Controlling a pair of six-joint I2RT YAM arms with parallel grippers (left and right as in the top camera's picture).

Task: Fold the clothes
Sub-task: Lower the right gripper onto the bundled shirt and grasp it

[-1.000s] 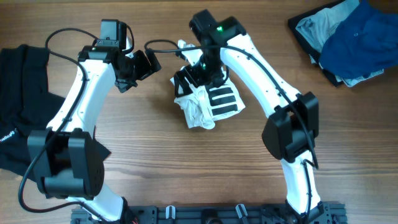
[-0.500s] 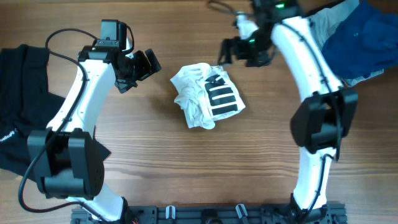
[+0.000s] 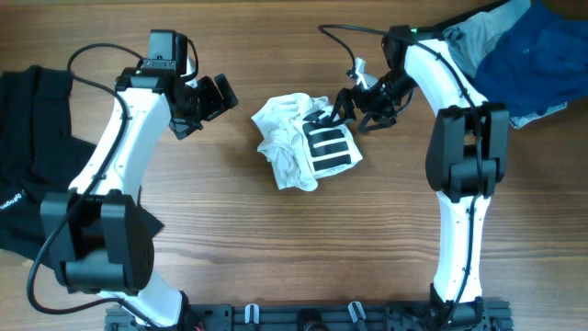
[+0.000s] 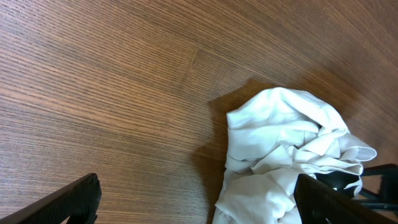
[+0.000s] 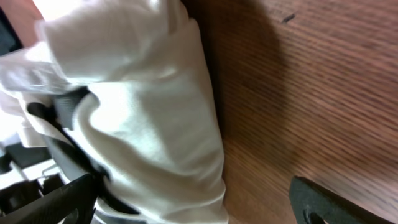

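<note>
I see shirt (image 3: 303, 147) bunched at centre, no fold made. My left gripper (image 3: 209, 103) spread wide, empty, near it; right gripper (image 3: 342, 108) spread wide at shirt's right edge, holding nothing. Also black garment (image 3: 28, 165) and blue pile (image 3: 519, 55), both unfolded. Nearly all work left, I judge.

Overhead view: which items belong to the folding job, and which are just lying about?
Job:
- crumpled white T-shirt, centre
- black garment, left edge
- blue and grey pile, top right

Not the job:
- wooden table
- black rail at the front edge
</note>
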